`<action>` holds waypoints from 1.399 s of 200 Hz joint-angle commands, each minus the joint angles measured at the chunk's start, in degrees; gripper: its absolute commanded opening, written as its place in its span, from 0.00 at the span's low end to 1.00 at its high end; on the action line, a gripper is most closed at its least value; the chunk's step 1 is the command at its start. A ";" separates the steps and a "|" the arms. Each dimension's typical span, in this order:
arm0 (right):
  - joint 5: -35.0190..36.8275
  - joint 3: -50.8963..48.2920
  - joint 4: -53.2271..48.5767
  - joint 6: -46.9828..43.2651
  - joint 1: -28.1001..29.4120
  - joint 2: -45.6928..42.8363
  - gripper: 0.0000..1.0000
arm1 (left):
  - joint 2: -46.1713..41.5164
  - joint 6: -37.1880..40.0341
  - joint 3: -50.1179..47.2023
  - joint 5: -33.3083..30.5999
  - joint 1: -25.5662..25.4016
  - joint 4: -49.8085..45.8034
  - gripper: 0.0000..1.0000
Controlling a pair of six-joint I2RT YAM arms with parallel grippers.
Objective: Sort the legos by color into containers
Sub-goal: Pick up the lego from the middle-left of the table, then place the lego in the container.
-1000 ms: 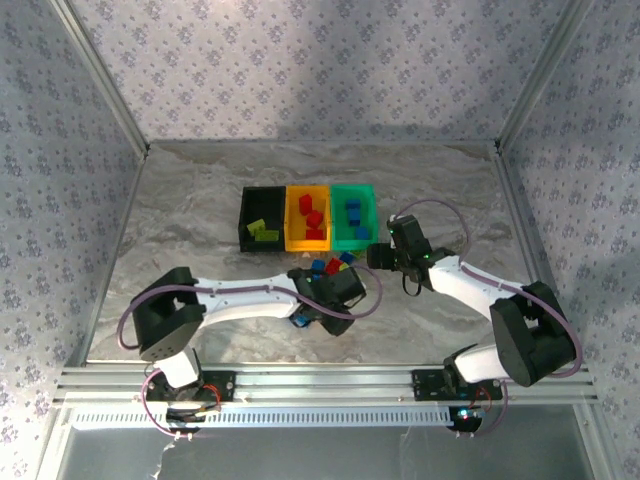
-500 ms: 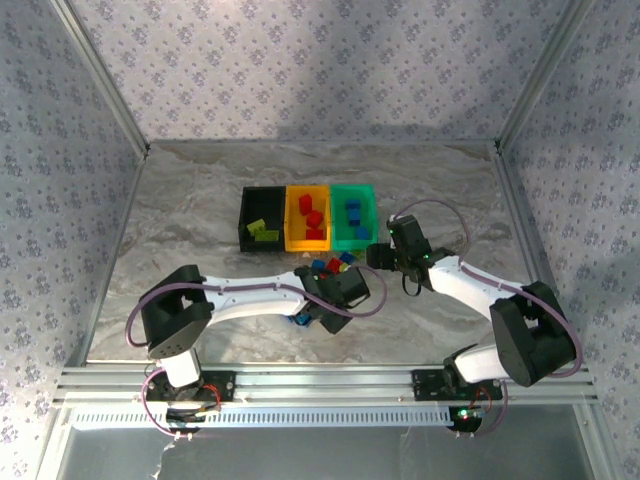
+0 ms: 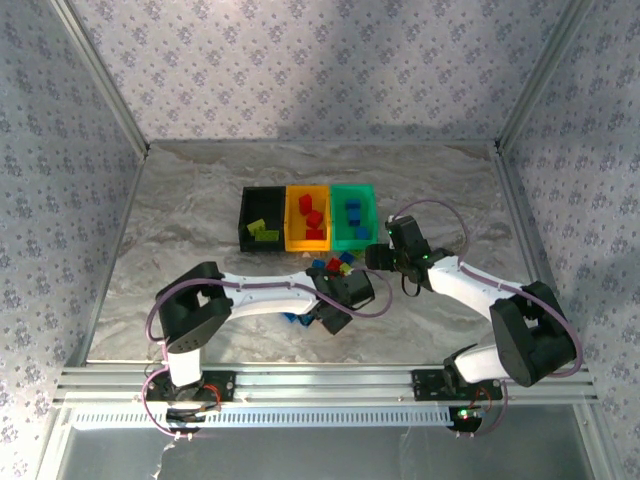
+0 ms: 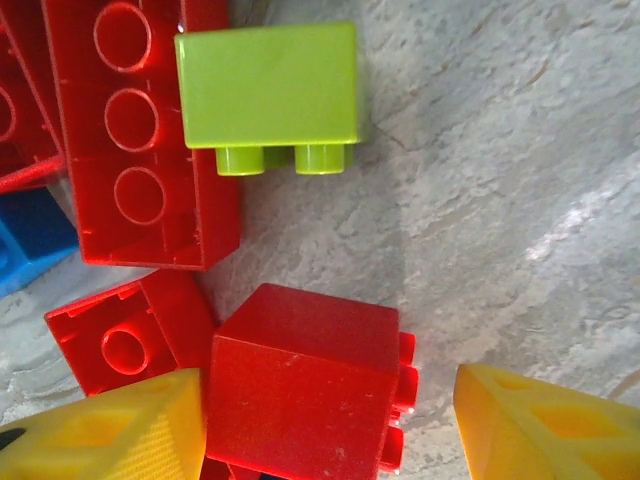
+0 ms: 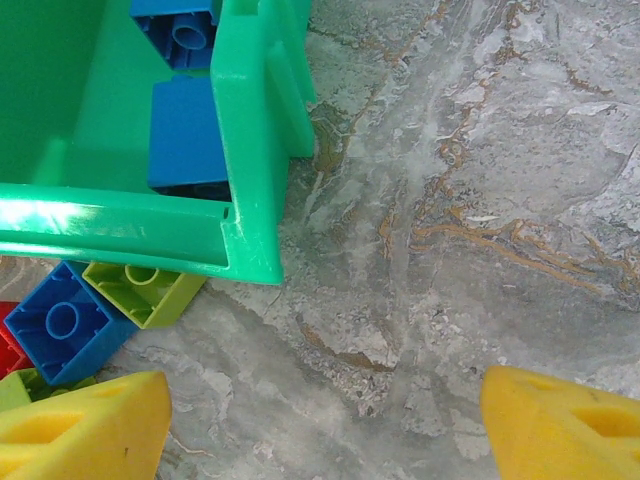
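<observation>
Wrist views show both claws wide: left gripper (image 4: 330,420) straddling a red brick (image 4: 300,385) near the green bin (image 5: 245,150), right gripper (image 5: 325,420) beside it, over marbled table (image 5: 480,200) within floral walls (image 3: 300,60).

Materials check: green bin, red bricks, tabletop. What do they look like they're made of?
Green bin: glossy moulded plastic, going by the bright highlight along its rim and rounded edges.
Red brick: hard plastic, smooth faces with faint scuffs, moulded studs.
Tabletop: grey marble pattern with brown veins, slight sheen; stone or printed laminate, can't tell.
</observation>
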 commanded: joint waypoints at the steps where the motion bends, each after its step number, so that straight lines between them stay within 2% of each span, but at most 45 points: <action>1: -0.23 0.55 -0.18 0.20 0.31 -0.11 0.83 | 0.55 -0.51 1.98 -1.33 0.21 -2.45 0.65; 31: -0.21 0.73 -0.35 0.12 0.56 -0.07 0.83 | 0.83 -0.26 2.13 0.04 0.41 -1.63 0.61; 58: 0.34 0.74 -0.68 0.03 0.41 -0.04 0.83 | 1.25 -0.41 1.96 0.95 0.41 -1.30 0.42; 94: 0.63 0.49 -0.49 0.07 0.46 -0.22 0.83 | 0.18 -0.56 2.34 0.98 0.44 -1.57 0.41; 137: 0.61 0.60 -0.40 0.11 0.49 0.03 0.83 | -5.60 -0.15 3.43 -0.80 1.33 -2.03 0.41; 173: 0.40 0.69 -0.57 0.03 0.52 0.00 0.83 | -9.66 0.67 5.78 -2.48 6.97 -2.87 0.41; 209: 0.39 0.87 -0.74 0.02 0.51 -0.26 0.83 | -8.87 0.87 11.76 -7.39 13.97 -4.29 0.40; 243: -0.09 0.69 -0.03 0.12 0.65 0.38 0.83 | -2.66 3.15 18.11 -13.02 19.11 -2.51 0.40; 280: -1.02 1.05 0.22 0.12 0.97 0.75 0.83 | 6.78 2.58 29.23 -18.40 23.42 -5.91 0.43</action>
